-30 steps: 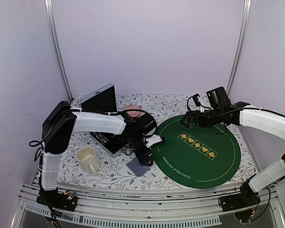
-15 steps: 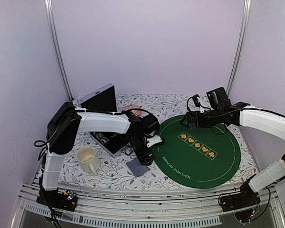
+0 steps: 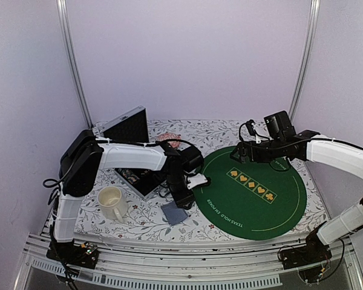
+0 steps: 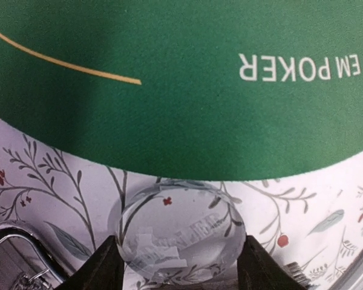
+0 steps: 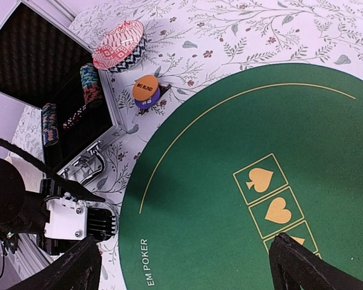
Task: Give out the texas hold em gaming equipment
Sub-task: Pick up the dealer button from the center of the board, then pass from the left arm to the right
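The clear round glass-like disc (image 4: 176,232) is gripped between the two dark fingers of the left hand (image 4: 181,263). It hangs over the floral bench cloth (image 4: 42,175), just short of the edge of the round green felt mat (image 4: 169,90). Only the left wrist view shows it clearly. The right wrist view alone shows a flat orange disc (image 5: 145,89) near the open black case (image 5: 36,54), with the right hand (image 5: 186,254) spread wide above the mat.

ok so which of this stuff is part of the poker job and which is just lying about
Job: clear disc in the left gripper, orange disc, chip stacks.
Lying about: mug, pink striped bowl, blue-grey cloth.
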Action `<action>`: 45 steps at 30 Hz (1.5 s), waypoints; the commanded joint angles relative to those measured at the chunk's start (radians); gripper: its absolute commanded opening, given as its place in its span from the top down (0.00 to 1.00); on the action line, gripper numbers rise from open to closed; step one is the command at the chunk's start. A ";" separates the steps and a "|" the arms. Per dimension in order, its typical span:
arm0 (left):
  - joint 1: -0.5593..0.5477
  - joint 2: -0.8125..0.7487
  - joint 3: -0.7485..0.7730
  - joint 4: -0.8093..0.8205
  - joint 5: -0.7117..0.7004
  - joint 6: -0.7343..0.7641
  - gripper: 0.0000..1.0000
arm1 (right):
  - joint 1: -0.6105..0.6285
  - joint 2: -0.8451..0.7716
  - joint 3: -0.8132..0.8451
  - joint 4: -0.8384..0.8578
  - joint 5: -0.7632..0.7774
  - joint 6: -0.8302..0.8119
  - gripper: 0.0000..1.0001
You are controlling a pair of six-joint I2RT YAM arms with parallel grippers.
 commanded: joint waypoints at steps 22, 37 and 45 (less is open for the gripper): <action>0.014 -0.311 0.027 0.054 0.063 0.072 0.59 | 0.004 -0.027 -0.040 0.232 -0.415 0.210 0.14; 0.013 -0.335 0.042 0.145 0.029 0.046 0.60 | 0.112 0.175 -0.132 0.714 -0.608 0.499 0.37; 0.012 -0.336 0.043 0.153 0.016 0.039 0.60 | 0.146 0.251 -0.114 0.787 -0.636 0.548 0.63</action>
